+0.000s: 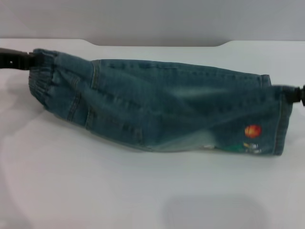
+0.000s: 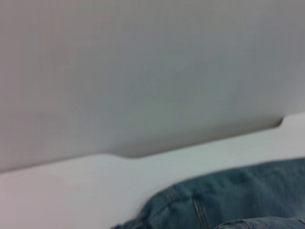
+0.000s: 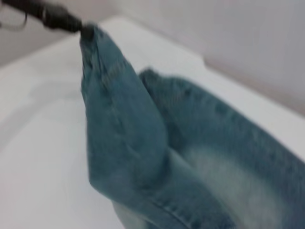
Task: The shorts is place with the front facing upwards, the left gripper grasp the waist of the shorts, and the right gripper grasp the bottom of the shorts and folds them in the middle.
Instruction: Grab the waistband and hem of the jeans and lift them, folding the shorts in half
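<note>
Denim shorts [image 1: 157,107] hang stretched between left gripper [image 1: 29,59] pinching waist [image 1: 40,78] and right gripper [image 1: 291,94] pinching hem [image 1: 283,119].

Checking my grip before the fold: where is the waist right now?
In the head view the waist is at the shorts' left end, pinched at its top corner by the left gripper above the white table.

Denim shorts [image 1: 157,109] stretched taut, lifted.

Blue-green denim shorts [image 3: 157,157] hanging up off the white table [image 3: 38,143], bunched into long folds. Far end pinched tight by a black claw, the left gripper [image 3: 82,29]. Pale faded patch [image 3: 228,176] on the near part. Grey wall [image 3: 248,33] behind.
</note>
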### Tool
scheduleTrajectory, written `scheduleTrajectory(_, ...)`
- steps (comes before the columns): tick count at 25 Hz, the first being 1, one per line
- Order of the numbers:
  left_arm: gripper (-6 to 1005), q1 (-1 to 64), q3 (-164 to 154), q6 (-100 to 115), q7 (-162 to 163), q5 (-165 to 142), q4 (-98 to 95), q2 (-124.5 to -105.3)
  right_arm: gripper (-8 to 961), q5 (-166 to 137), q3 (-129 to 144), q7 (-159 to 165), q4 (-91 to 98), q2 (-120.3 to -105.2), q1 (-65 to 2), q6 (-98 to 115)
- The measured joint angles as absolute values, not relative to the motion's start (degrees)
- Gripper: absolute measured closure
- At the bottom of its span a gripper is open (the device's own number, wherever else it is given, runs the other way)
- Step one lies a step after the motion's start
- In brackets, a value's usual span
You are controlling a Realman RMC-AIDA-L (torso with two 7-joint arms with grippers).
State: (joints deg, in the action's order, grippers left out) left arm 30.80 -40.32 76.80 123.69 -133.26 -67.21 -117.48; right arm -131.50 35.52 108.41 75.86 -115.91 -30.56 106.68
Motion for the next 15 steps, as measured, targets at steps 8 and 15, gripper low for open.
scheduleTrajectory(8, 889, 30.2, -40.7, 73.9, 123.3, -129.0, -67.3, -117.5, 937, -124.3, 33.5, 108.1, 76.2, -115.64, -28.7, 103.7)
scheduleTrajectory(15, 887, 30.3, -40.8, 72.9, 122.8, -128.1, -68.0, -117.53, 937, -122.6, 32.9, 108.1, 76.3, -115.53, -28.4, 102.2)
